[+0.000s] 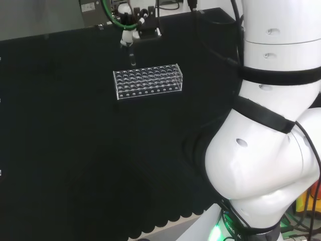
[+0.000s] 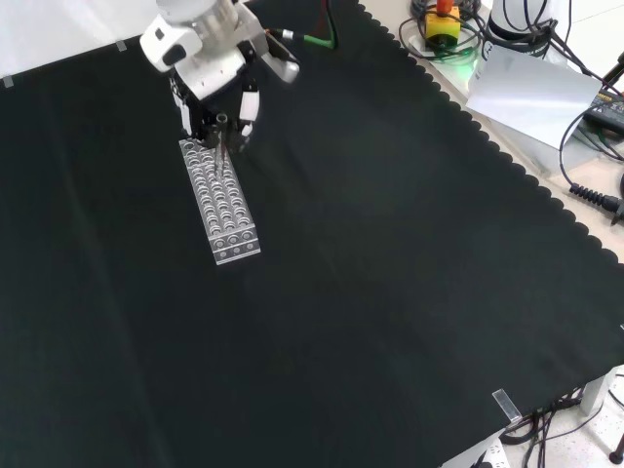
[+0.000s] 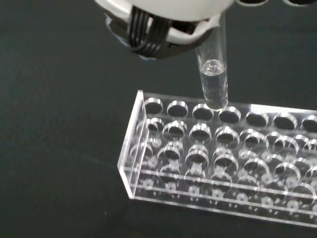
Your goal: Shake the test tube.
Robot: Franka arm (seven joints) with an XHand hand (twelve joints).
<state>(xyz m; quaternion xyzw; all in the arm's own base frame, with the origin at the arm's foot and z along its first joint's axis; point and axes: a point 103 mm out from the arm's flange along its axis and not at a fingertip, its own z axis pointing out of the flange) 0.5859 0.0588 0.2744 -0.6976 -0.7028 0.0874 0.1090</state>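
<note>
Test tube (image 3: 214, 82), part-filled with clear liquid, hangs upright just above the clear rack's (image 3: 208, 158) end holes, pinched in the hand's (image 2: 210, 68) curled fingers. Risk: shaking this low could knock its tip against the rack.

Rack (image 3: 218, 158) cut off at the wrist picture's edge. Tube (image 3: 213, 74) top hidden behind the blurred hand (image 3: 163, 20). In head view, tube (image 1: 132, 60) too small for contents to tell.
</note>
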